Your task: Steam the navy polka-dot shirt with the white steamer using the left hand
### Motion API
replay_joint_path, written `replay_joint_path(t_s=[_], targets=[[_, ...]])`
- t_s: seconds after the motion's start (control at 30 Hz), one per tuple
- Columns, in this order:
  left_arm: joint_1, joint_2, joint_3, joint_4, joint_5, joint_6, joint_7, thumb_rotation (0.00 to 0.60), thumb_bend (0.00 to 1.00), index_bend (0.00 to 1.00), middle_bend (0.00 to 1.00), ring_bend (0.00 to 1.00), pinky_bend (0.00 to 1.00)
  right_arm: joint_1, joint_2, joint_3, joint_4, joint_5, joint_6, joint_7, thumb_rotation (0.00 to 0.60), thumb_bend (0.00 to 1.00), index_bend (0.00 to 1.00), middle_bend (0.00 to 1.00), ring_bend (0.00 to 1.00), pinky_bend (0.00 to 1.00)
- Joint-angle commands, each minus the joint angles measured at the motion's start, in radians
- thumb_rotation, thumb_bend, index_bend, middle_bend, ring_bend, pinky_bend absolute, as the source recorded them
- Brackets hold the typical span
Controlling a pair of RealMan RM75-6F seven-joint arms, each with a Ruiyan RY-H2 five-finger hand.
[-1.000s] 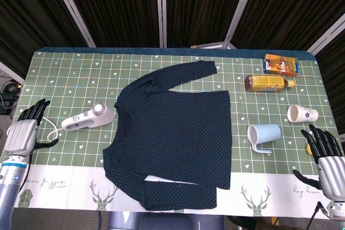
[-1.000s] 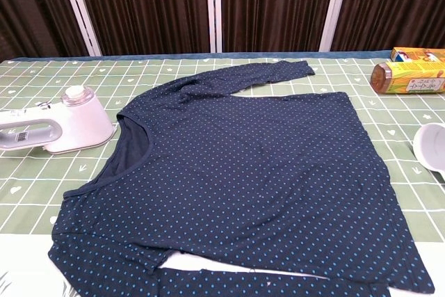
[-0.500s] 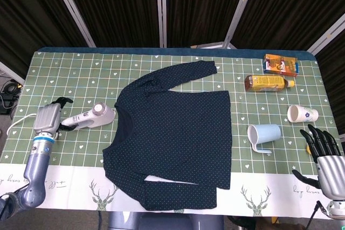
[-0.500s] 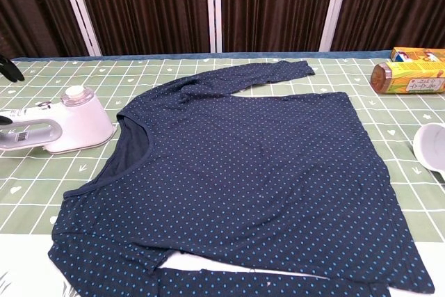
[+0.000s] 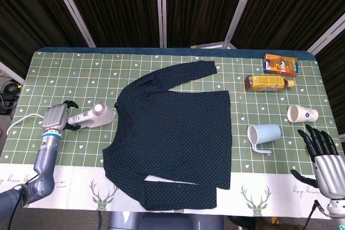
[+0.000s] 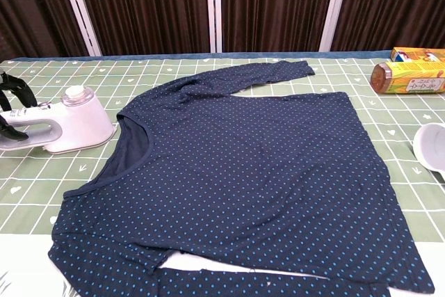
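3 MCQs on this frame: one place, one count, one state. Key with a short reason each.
1. Where does the white steamer lie?
A. on the shirt
B. beside the shirt's neckline
C. by the juice bottle

2. How many cups are on the table?
A. one
B. two
C. three

3. The right hand is:
A. holding a cup
B. pressing the shirt
C. open, holding nothing

Key: B, it sits just off the navy polka-dot shirt, with the left hand at its handle; B, blue mug on its side and white paper cup; C, fingers spread, nothing in them.

light: bright, even, overhead | shadows: faint | focus: sharp | backdrop: dark
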Motion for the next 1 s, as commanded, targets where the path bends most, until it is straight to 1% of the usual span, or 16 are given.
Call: replay_joint_path(t_s=[0.03,0.1,0.17,0.2,0.33,0.37,0.43,0.5,0.57,0.63,0.77,1.0], targets=[[-0.009,-0.024,0.004,0.034,0.019,-0.006,-0.026,0.6,0.17,0.44,0.37,0.45,0.58,0.001,0.0,0.001,0.001,0.002,-0.002,0.0,0.6,0.0,0.0,0.0,0.0,0.0],[-0.013,-0.033,0.008,0.05,0.028,-0.009,-0.032,0.6,0.2,0.48,0.41,0.48,0.65,0.002,-0.001,0.001,0.002,0.005,-0.005,0.001,0.6,0.0,0.0,0.0,0.0,0.0],[-0.018,-0.039,0.013,0.063,0.035,-0.013,-0.033,0.6,0.26,0.53,0.45,0.51,0.7,0.003,-0.001,0.001,0.002,0.006,-0.008,0.001,0.6,0.0,0.0,0.0,0.0,0.0],[-0.02,-0.043,0.015,0.069,0.039,-0.015,-0.036,0.6,0.29,0.57,0.48,0.53,0.73,0.004,-0.001,0.001,0.003,0.007,-0.009,0.0,0.6,0.0,0.0,0.0,0.0,0.0],[-0.023,-0.05,0.019,0.089,0.062,-0.013,-0.052,0.6,0.35,0.72,0.59,0.61,0.82,0.004,-0.002,0.001,0.003,0.008,-0.011,-0.002,0.6,0.0,0.0,0.0,0.0,0.0],[-0.023,-0.051,0.021,0.093,0.07,-0.01,-0.058,0.6,0.39,0.76,0.62,0.63,0.84,0.005,-0.003,0.001,0.004,0.008,-0.011,-0.003,0.6,0.0,0.0,0.0,0.0,0.0],[-0.021,-0.052,0.024,0.101,0.085,-0.003,-0.065,0.6,0.5,0.82,0.67,0.66,0.87,0.005,-0.003,0.001,0.003,0.008,-0.012,-0.004,0.6,0.0,0.0,0.0,0.0,0.0],[-0.018,-0.052,0.029,0.113,0.107,0.004,-0.08,0.6,0.67,0.89,0.72,0.69,0.91,0.005,-0.004,0.0,0.003,0.006,-0.012,-0.008,0.6,0.0,0.0,0.0,0.0,0.0],[-0.014,-0.048,0.032,0.118,0.128,0.003,-0.105,0.6,0.75,0.92,0.74,0.71,0.93,0.005,-0.005,-0.001,0.002,0.006,-0.013,-0.01,0.6,0.0,0.0,0.0,0.0,0.0],[-0.01,-0.037,0.037,0.117,0.149,-0.006,-0.135,0.6,0.78,0.93,0.76,0.72,0.94,0.006,-0.006,-0.002,0.002,0.006,-0.014,-0.012,0.6,0.0,0.0,0.0,0.0,0.0],[0.002,-0.002,0.05,0.105,0.234,-0.02,-0.239,0.6,0.79,0.94,0.77,0.73,0.95,0.007,-0.009,-0.003,0.001,0.004,-0.017,-0.02,0.6,0.0,0.0,0.0,0.0,0.0],[0.028,0.066,0.082,0.078,0.46,0.056,-0.471,0.6,0.79,0.96,0.79,0.75,0.97,0.01,-0.014,-0.005,-0.001,0.004,-0.024,-0.036,0.6,0.0,0.0,0.0,0.0,0.0]])
